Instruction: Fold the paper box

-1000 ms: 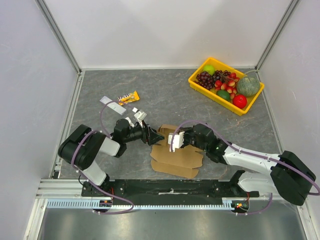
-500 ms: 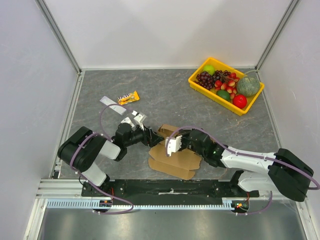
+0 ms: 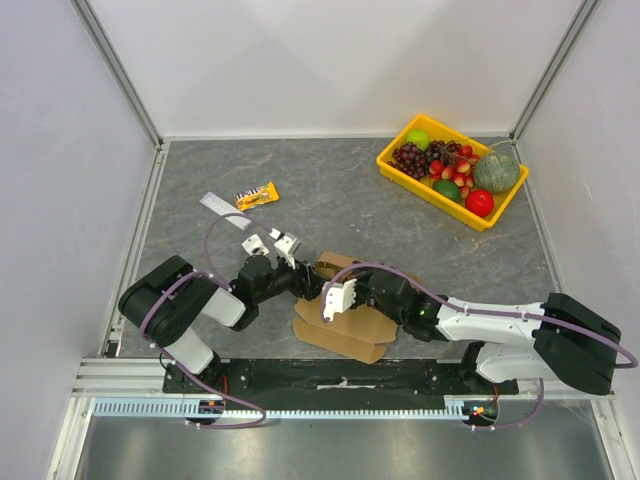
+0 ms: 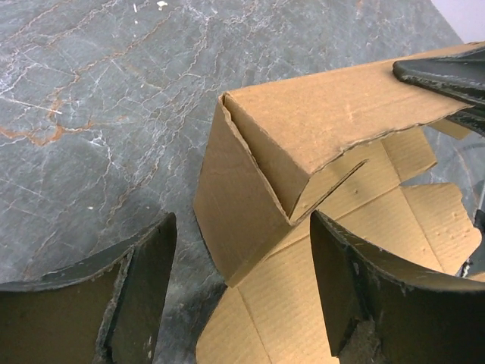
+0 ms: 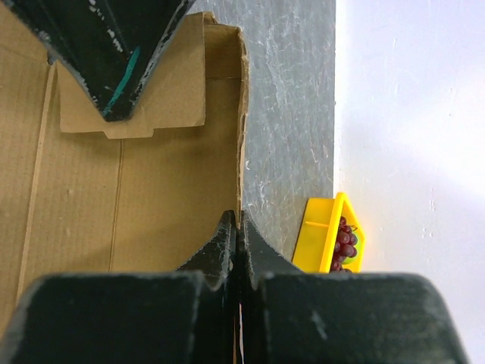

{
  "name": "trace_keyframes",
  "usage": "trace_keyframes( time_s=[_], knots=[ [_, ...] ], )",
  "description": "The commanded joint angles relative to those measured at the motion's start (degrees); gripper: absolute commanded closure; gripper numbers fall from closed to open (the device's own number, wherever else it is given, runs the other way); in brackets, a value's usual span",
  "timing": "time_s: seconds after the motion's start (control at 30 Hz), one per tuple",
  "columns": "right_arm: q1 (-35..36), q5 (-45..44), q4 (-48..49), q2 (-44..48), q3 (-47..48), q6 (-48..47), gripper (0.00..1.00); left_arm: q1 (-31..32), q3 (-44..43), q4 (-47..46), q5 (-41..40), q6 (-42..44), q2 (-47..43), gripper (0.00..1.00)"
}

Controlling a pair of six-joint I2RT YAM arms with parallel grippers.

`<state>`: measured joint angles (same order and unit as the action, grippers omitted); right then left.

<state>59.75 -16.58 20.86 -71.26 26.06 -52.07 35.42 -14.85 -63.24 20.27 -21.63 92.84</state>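
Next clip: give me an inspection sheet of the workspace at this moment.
Surface: grey marbled tabletop, nothing spilled seen.
Job's things: paper box, part-folded, one wall and the end panel beside it raised, the rest lying flat.
Clutter: yellow tray of fruit far right; snack bar and white packet far left.
Grippers: left gripper open, facing the box's raised corner; right gripper shut on the wall's edge.
Cables: purple cables loop along both arms, no snag seen.
Surroundings: white enclosure walls, nothing else seen.
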Motion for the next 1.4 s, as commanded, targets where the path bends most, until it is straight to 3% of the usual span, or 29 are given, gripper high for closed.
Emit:
trace_keyframes(
  time_s=[0.0, 0.53, 0.77, 1.2, 1.37],
  knots=[
    [1.77, -4.25, 3.57, -0.45, 0.04, -0.04, 1.0, 2.63, 0.96, -3.38, -8.48, 4.4, -0.9, 0.25],
    [8.1, -12.86, 15.95, -3.09, -7.43, 1.01, 0.94, 12.04, 1.23, -7.33, -26.77, 5.37, -0.12, 0.36],
    [11.0, -15.41, 20.97, -5.11, -8.4, -1.27, 0.85, 14.94, 1.23, -7.86, -31.08, 5.63, 1.64, 0.41],
    [15.75, -17.7, 23.43, -7.22, -9.98, -0.4, 0.82, 16.35, 4.48, -13.83, -36.35, 4.49, 4.1, 0.56],
    [16.98, -17.35, 24.14, -7.4, -10.42, 0.74, 0.81, 17.75, 4.48, -16.65, -39.25, 4.93, 6.47, 0.66]
  ],
)
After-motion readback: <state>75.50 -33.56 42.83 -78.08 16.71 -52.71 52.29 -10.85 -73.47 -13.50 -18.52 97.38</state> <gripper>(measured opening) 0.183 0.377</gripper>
